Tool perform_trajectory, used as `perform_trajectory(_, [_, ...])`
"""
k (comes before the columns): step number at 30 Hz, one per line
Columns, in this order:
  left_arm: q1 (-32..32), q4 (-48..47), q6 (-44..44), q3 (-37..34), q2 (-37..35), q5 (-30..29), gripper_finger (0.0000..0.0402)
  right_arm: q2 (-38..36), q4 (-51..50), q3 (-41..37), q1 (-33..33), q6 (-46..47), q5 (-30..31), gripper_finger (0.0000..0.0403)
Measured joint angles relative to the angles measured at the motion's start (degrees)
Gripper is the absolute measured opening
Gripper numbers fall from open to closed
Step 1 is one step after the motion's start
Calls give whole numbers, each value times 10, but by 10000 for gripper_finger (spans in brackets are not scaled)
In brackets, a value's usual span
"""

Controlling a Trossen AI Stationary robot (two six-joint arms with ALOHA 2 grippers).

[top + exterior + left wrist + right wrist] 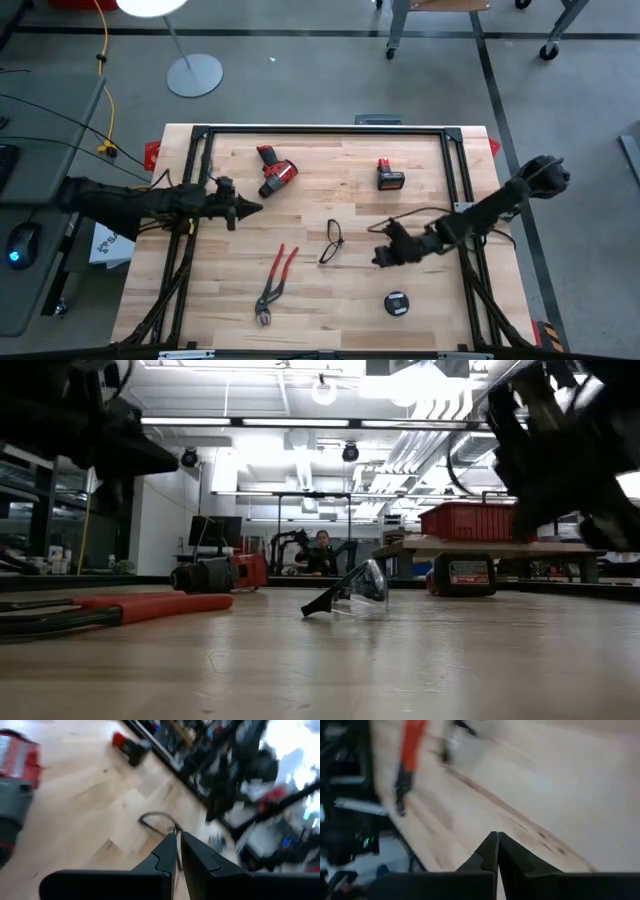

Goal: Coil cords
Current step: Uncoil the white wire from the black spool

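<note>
A small black round spool (397, 303) lies flat on the wooden table (330, 320) near its front right. Cords show in the high view. My right gripper (379, 259) hangs shut above the table, a little to the far left of the spool, slanting down; its wrist view shows the shut fingers (497, 842) over bare wood. My left gripper (257, 208) is at the table's left side, above the wood and pointing toward the right edge. Its fingers (178, 845) are shut with only a slit between them and nothing in it.
A red drill (276, 172) and a red-black battery (390, 175) lie at the far side. Safety glasses (331, 242) lie mid-table between the grippers, and red-handled pliers (275, 285) lie near the front. A black frame (320, 131) borders the table. A person (322, 552) sits far behind.
</note>
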Motion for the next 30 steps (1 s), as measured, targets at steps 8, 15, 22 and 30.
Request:
perform_trajectory(8, [-59,-63,173,146,248,82,21,-42,-259,102,16,-161,-217,0])
perform_trajectory(15, [-87,1,168,200,378,118,21,-37,-261,114,149,-13,-226,1])
perform_trajectory(22, [-85,83,145,200,420,112,21,-35,-260,103,262,232,-30,68])
perform_trajectory(30, [-64,83,112,200,431,113,21,-32,-203,32,230,275,-15,201])
